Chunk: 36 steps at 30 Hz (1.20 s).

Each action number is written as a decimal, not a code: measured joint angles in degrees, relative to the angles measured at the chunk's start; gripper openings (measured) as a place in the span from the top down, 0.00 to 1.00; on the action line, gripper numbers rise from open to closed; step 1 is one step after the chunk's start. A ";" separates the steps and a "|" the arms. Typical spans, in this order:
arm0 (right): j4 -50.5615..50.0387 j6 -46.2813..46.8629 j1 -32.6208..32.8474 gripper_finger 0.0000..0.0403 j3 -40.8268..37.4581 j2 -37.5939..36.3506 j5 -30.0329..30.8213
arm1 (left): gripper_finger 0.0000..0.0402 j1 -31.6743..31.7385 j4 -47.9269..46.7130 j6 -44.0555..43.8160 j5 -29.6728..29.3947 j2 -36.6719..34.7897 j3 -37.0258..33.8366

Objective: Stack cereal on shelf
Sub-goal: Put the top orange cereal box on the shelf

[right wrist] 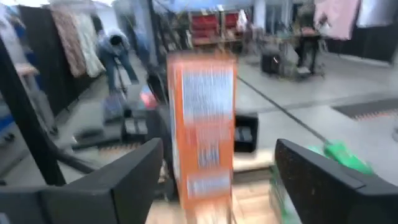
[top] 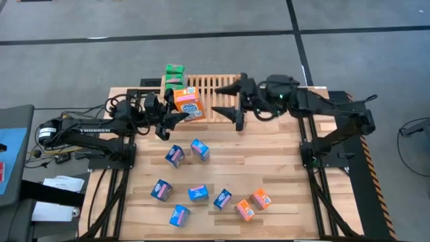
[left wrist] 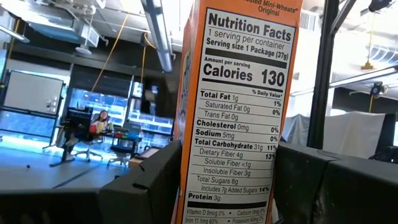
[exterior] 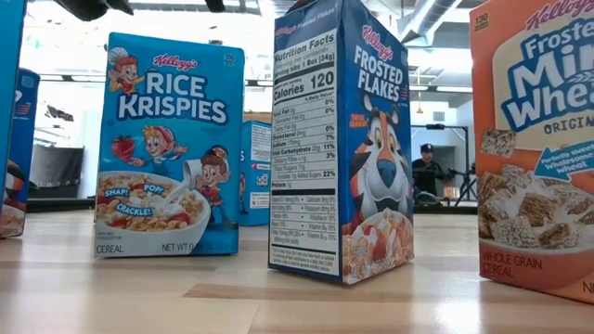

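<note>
The light-wood slatted shelf (top: 213, 86) stands at the table's far middle. Three green cereal boxes (top: 175, 71) sit at its far left end. My left gripper (top: 176, 113) is shut on an orange Mini-Wheats box (top: 189, 104) over the shelf's left end. The box fills the left wrist view (left wrist: 239, 106). My right gripper (top: 228, 99) is open and empty just right of that box, its fingers pointing toward it. The box shows blurred ahead in the right wrist view (right wrist: 202, 124). Several blue and two orange boxes stand on the near table (top: 199, 149). My left gripper pinches the orange box between its two fingers (left wrist: 152, 180), which lie on the two wide faces beside the nutrition panel (left wrist: 233, 186), in the box's lower part. The fingers come roughly level from the table's left. The box stands upright. Its bottom is clear of the shelf.
In the low view a Rice Krispies box (exterior: 169, 144), a Frosted Flakes box (exterior: 342, 139) and an orange Mini-Wheats box (exterior: 538, 148) stand upright on the wood table. People show in the room beyond. Both arms' frames line the table's sides.
</note>
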 joint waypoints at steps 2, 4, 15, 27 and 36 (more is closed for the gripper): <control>-3.10 -0.76 -0.34 0.12 2.52 1.24 -2.94 | 0.52 0.00 -0.36 0.00 0.02 0.00 -0.01; -2.99 -2.10 -0.29 0.10 4.96 3.60 -4.22 | 0.52 -0.02 -0.33 0.00 0.03 0.00 0.00; -4.54 -3.25 -1.15 0.09 9.86 8.26 -6.03 | 0.52 -0.02 2.68 0.17 3.31 -0.22 0.00; -2.68 -1.52 -1.34 0.09 9.69 12.21 -10.78 | 0.52 0.00 2.72 -0.42 4.47 0.04 0.01; -0.13 -2.79 -1.67 0.23 9.76 12.11 -10.70 | 0.52 0.00 2.33 -0.49 4.02 0.02 0.01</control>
